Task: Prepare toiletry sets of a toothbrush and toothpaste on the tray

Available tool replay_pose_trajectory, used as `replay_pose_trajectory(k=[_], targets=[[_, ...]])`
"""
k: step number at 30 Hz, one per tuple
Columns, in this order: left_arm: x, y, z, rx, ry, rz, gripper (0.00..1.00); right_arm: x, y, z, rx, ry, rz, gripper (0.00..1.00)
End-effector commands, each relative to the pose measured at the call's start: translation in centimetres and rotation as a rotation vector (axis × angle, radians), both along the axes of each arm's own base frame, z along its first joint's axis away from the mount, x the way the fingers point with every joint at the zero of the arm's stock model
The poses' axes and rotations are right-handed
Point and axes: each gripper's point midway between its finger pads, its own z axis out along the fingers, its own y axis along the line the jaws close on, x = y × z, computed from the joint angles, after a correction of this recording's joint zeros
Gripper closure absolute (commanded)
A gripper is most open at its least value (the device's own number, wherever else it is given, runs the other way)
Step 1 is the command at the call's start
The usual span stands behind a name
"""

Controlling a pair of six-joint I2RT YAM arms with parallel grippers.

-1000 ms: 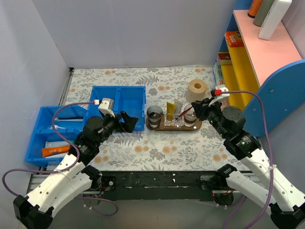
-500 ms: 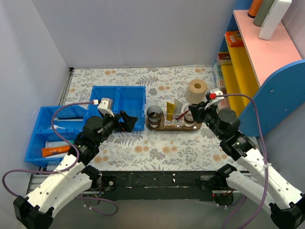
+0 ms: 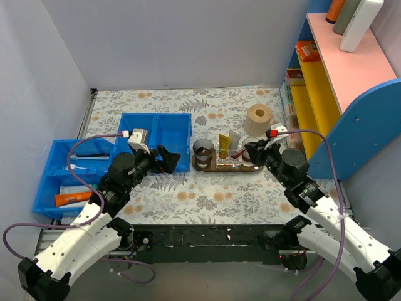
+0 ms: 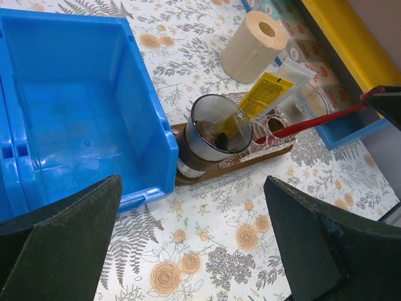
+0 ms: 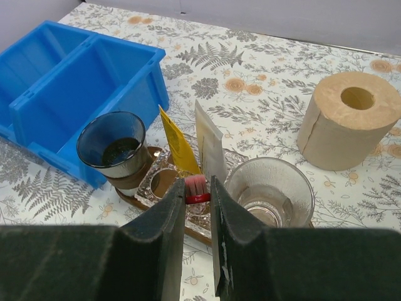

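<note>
- left gripper [image 3: 170,158]: jaws spread, empty, parked by blue bin [image 3: 155,119], out of the way.
- tray [image 4: 232,164]: on surface; toothpaste [image 5: 177,147] upright in its middle holder.
- toothbrush [image 5: 197,186]: pinched in right gripper [image 3: 254,150] jaws, handle end aimed at that holder, probably for seating beside the tube.

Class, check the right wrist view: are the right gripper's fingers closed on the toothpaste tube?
No: the right gripper grips the red toothbrush, while the yellow toothpaste stands beyond it on the tray.
</note>
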Motion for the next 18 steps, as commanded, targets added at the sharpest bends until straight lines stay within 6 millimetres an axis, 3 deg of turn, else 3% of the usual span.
replay_pose_trajectory(k=[1, 18], targets=[[0.2, 0.5, 1.5, -0.012, -0.032, 0.022, 0.02, 0.3, 0.3, 1.5, 0.044, -0.086, 0.005, 0.99], [0.3, 0.5, 1.4, -0.012, -0.032, 0.02, 0.02, 0.5, 0.6, -0.5, 0.031, -0.095, 0.019, 0.99]])
